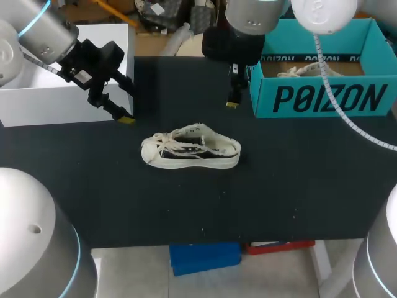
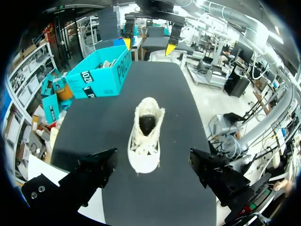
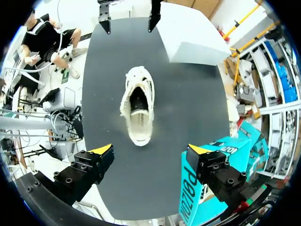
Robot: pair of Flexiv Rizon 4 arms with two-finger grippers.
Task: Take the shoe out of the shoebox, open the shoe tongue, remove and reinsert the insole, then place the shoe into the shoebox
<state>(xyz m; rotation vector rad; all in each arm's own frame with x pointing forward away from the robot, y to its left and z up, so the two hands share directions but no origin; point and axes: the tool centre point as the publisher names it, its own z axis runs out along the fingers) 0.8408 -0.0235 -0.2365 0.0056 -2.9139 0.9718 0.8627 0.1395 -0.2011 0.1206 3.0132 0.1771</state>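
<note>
A cream low-top sneaker (image 1: 190, 149) with loose laces and a dark inside stands on the black table (image 1: 285, 186), its toe toward my left arm. My left gripper (image 1: 128, 103) hangs open above the table's left rear, well clear of the shoe. In the left wrist view the shoe (image 2: 146, 132) lies ahead of the open left gripper (image 2: 151, 154). My right gripper (image 1: 232, 99) hovers open behind the shoe, beside the teal shoebox (image 1: 322, 96). Seen from the right wrist, the shoe (image 3: 138, 106) sits ahead of the right gripper (image 3: 150, 150), heel nearest. Neither gripper touches it.
The teal shoebox stands open at the back right with a second pale shoe (image 1: 299, 71) inside. A white box (image 1: 62, 93) sits at the back left. Each wrist view shows the other gripper (image 2: 148, 44) (image 3: 129, 21) beyond the shoe.
</note>
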